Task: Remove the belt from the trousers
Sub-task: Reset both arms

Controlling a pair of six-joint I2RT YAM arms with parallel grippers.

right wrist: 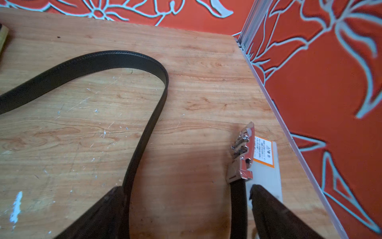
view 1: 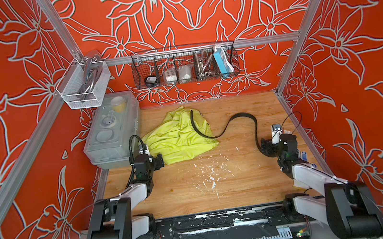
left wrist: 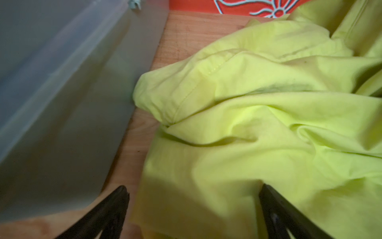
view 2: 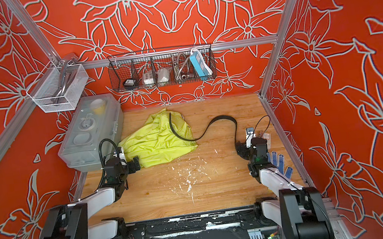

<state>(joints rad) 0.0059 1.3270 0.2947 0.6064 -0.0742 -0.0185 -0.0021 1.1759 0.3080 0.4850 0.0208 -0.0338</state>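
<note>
A crumpled pair of lime yellow-green trousers (view 1: 178, 139) lies towards the far left of a scuffed wooden surface (view 1: 194, 187), just beside a translucent plastic box (view 1: 111, 130). The belt (view 1: 242, 115), a narrow black strap, starts on top of the trousers, sweeps across the cloth and off its right edge, then arches over bare wood and runs down to the right pincer (right wrist: 186, 187). In the right wrist view the strap doubles back beneath that pincer, and its shiny metal buckle (right wrist: 240, 153) rests on the wood against a white card with an orange label (right wrist: 263, 153). The right pincer is released: its jaws are spread wide with both runs of strap passing between them, gripping neither. The left pincer (left wrist: 193, 187) is also released, its jaws wide apart and straddling the near edge of the trousers without pinching the cloth. Whether the strap is threaded through any belt loops cannot be told from these views. The belt looks springy and fairly stiff, since it holds smooth curves and stands partly on edge. Its leather-like face may be slippery, and the buckle is probably its heaviest and hardest part. The strap just behind the buckle, pinched across its thin faces, looks like the best hold. The trousers look thin, soft and light, so they would probably drag along with the belt unless pinned near the waistband.
</note>
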